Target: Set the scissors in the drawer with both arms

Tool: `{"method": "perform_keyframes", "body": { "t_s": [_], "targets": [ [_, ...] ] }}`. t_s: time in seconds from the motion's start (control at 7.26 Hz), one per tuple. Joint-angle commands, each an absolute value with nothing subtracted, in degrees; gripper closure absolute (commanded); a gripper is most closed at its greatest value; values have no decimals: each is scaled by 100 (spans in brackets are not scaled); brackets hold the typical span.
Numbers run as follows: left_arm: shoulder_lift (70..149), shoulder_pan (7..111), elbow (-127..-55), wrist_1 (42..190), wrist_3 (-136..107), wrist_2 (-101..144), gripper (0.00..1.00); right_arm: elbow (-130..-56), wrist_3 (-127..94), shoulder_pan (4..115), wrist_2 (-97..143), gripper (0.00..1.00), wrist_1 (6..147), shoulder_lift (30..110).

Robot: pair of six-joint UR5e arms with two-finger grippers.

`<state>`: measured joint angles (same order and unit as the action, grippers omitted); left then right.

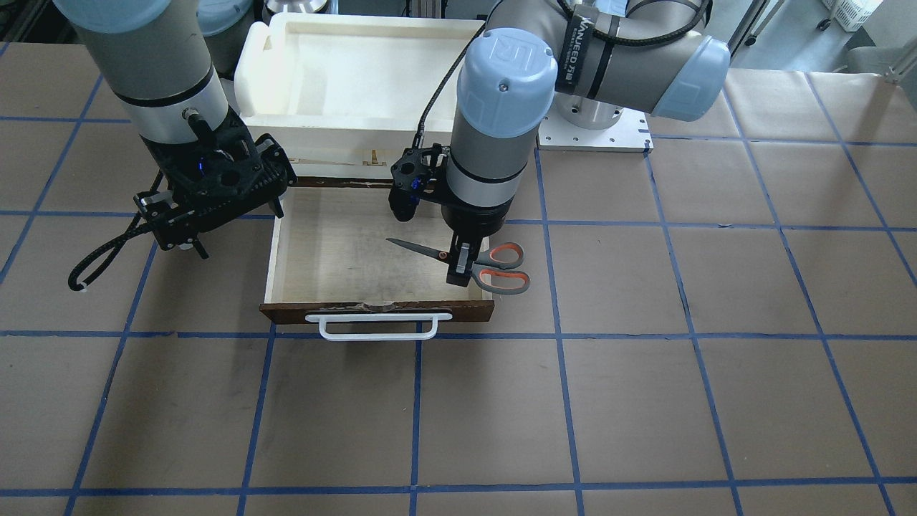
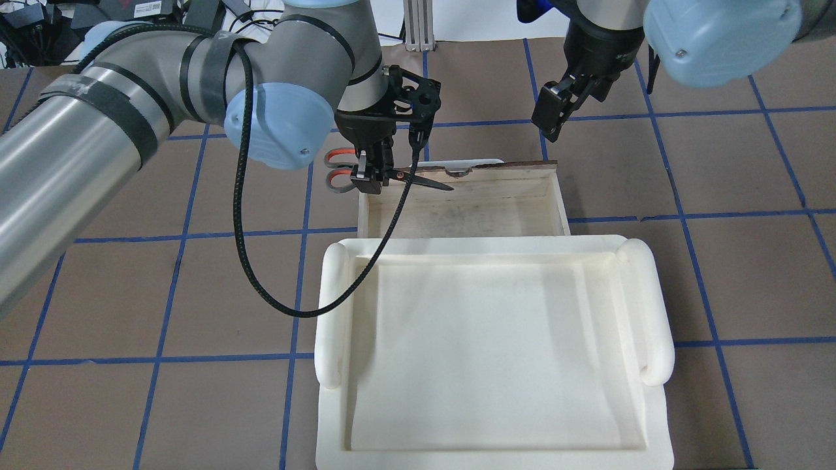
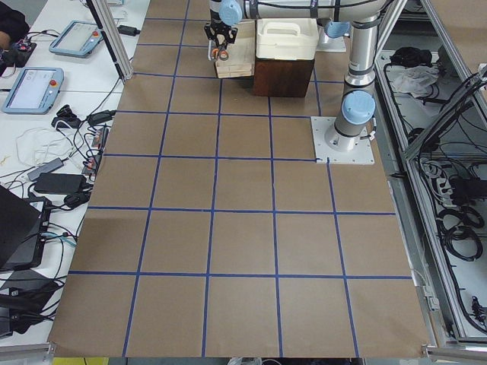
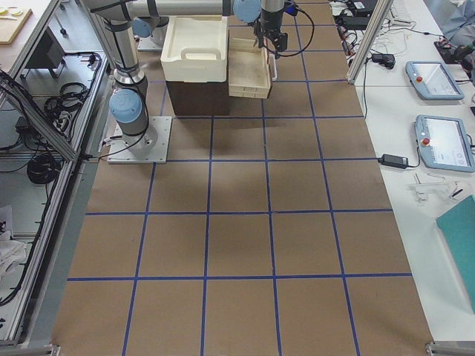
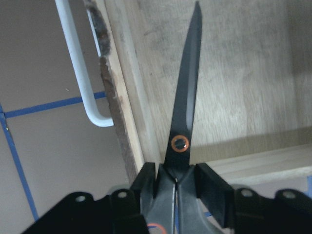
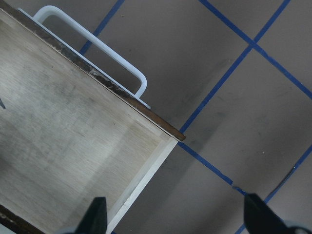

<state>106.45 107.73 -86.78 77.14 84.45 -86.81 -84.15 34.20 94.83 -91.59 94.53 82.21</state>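
Observation:
The scissors (image 1: 501, 266) have grey handles with orange-red inner loops. My left gripper (image 1: 462, 269) is shut on them near the pivot. The blades (image 5: 187, 97) point over the drawer's pale interior (image 1: 337, 244); the handles (image 2: 336, 171) hang outside its side wall. The drawer (image 2: 464, 209) is pulled open, its white bar handle (image 1: 378, 326) toward the operators' side. My right gripper (image 2: 550, 121) is open and empty, held above the table just beyond the drawer's other front corner (image 6: 170, 136). In the right wrist view its fingertips (image 6: 97, 214) stand wide apart.
A white foam tray (image 2: 330, 313) sits on top of the dark cabinet behind the drawer. Brown paper with blue tape lines (image 1: 559, 330) covers the table. A black cable (image 2: 261, 287) loops down from the left wrist beside the tray.

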Motion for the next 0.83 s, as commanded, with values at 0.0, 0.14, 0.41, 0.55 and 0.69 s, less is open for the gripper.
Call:
{"method": "perform_keyframes", "body": {
  "t_s": [0.0,0.14,0.41,0.55,0.69],
  "targets": [
    [10722,11073,-8920,7638,8394,-8684,100,-8464,3655,9457,-9149,0,9457,8244],
    [10740,11179,-8930,7629,8402,-8692,100,-8464,3691,9457,-9149,0,9466,8262],
    [10688,11337,-8930,7577,8394,-8578,100,-8578,3133,9440,-9141,0,9466,8271],
    [10748,11399,-8930,7480,8341,-8578,100,-8578,2624,9457,-9132,0,9483,8279],
    [10766,11460,-8930,7392,8184,-8569,100,-8578,2158,9448,-9132,0,9544,8305]
  ]
}}
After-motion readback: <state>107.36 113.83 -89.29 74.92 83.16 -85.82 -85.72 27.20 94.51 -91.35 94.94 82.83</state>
